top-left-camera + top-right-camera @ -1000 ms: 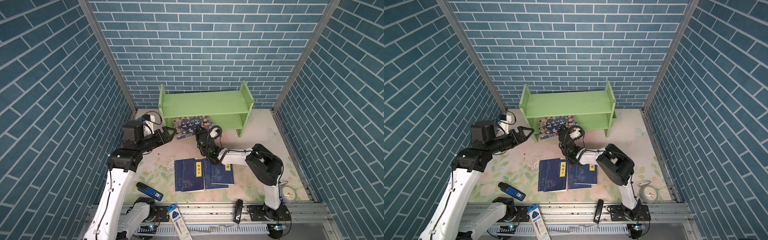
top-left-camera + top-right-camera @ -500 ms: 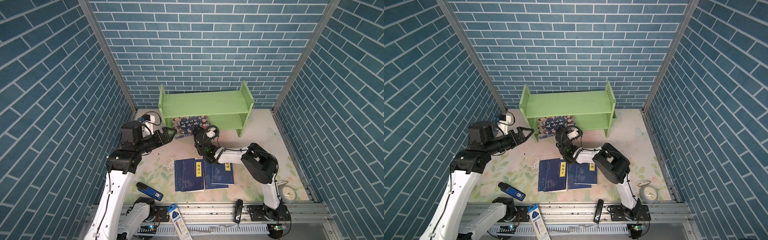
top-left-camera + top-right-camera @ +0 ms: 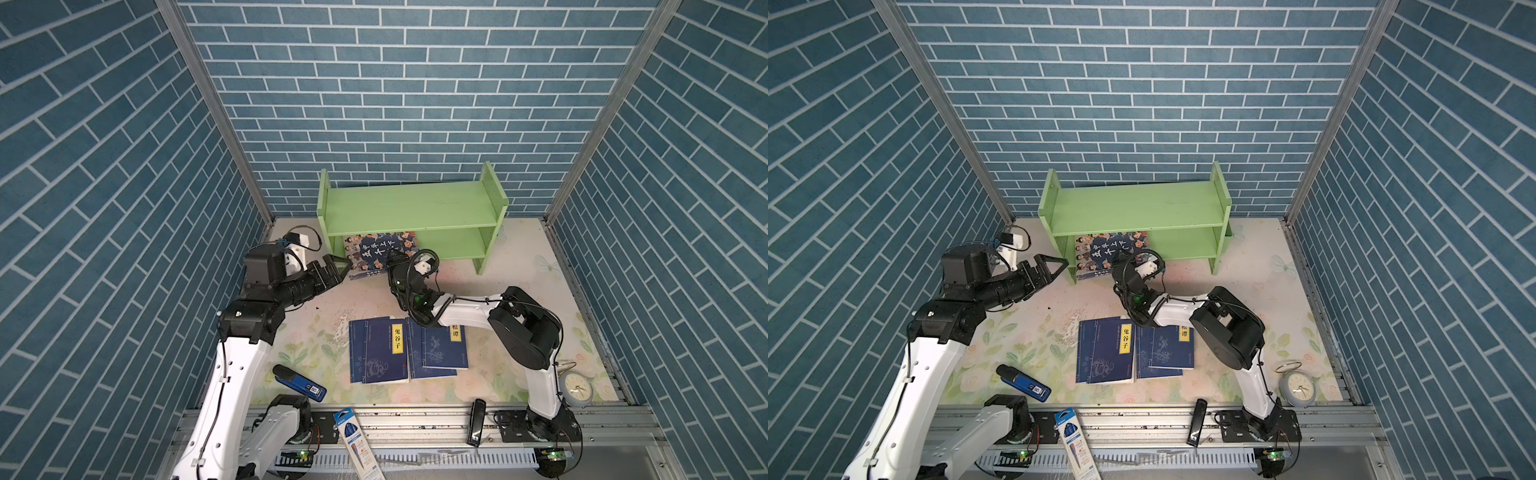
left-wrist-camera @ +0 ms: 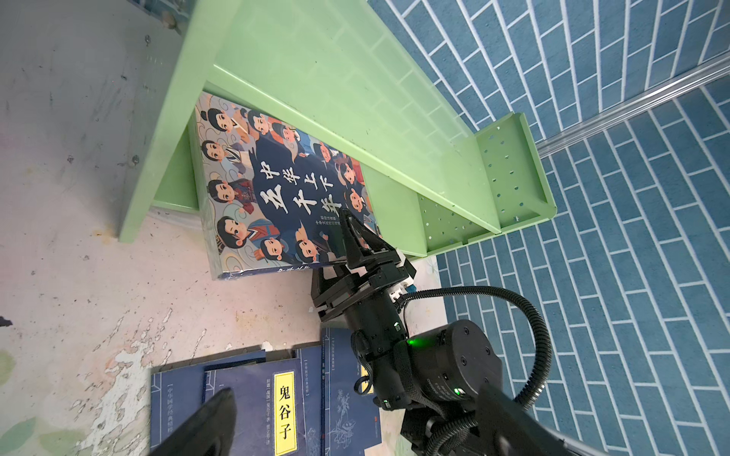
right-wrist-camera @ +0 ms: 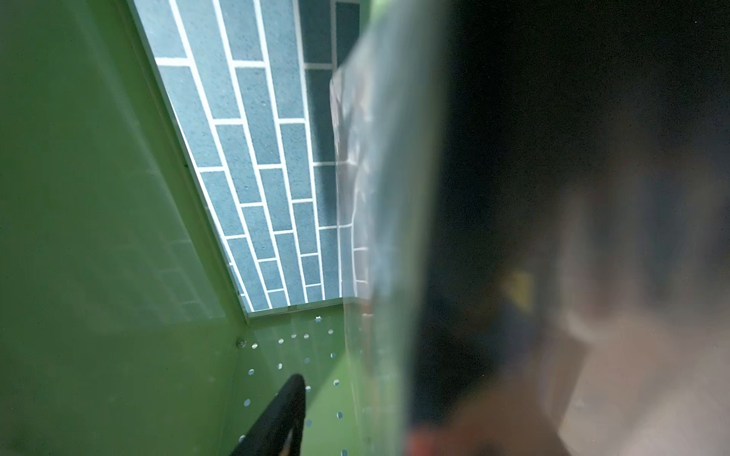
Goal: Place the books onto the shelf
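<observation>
Resting half inside green shelf's (image 3: pixel 411 205) lower tier: glossy cartoon-face book (image 3: pixel 380 253) | thin navy books (image 3: pixel 378 353) flat on floral mat (image 3: pixel 307 349) | left gripper (image 3: pixel 340 266) spread, empty | right gripper (image 4: pixel 349 241) straddling cartoon-face book's corner, grip unclear

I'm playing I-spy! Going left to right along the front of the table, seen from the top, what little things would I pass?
In a top view: blue handheld device → pen package → slim black device → alarm clock.

The cartoon-face book (image 4: pixel 276 197) is showing 中华上下五千年 in white characters. A navy book (image 4: pixel 253 402) is carrying 鬼谷子 on its yellow label (image 4: pixel 285 412). The neighbouring navy book (image 3: pixel 436 353) is showing 根谭.
</observation>
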You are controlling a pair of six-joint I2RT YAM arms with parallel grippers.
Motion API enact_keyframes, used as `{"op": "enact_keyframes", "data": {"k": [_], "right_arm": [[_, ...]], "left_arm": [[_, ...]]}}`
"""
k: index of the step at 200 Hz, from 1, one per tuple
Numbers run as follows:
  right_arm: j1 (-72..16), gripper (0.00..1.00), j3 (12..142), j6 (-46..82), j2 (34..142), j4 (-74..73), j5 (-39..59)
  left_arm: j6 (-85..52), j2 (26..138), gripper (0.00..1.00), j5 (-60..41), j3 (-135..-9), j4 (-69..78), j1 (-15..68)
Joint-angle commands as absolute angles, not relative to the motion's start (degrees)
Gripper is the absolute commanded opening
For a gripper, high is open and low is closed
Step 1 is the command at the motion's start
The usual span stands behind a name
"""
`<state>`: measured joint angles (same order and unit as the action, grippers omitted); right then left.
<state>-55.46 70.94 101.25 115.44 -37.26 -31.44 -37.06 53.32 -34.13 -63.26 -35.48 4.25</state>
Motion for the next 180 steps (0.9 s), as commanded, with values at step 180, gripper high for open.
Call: {"op": "enact_keyframes", "data": {"k": [180], "right_arm": [[-55.85,0.34,78.48,105.86,116.39,-33.52,-26.45]], "left_arm": [[-37.33,53.88,0.96,-36.21,-60.99,-32.68,2.99]]}}
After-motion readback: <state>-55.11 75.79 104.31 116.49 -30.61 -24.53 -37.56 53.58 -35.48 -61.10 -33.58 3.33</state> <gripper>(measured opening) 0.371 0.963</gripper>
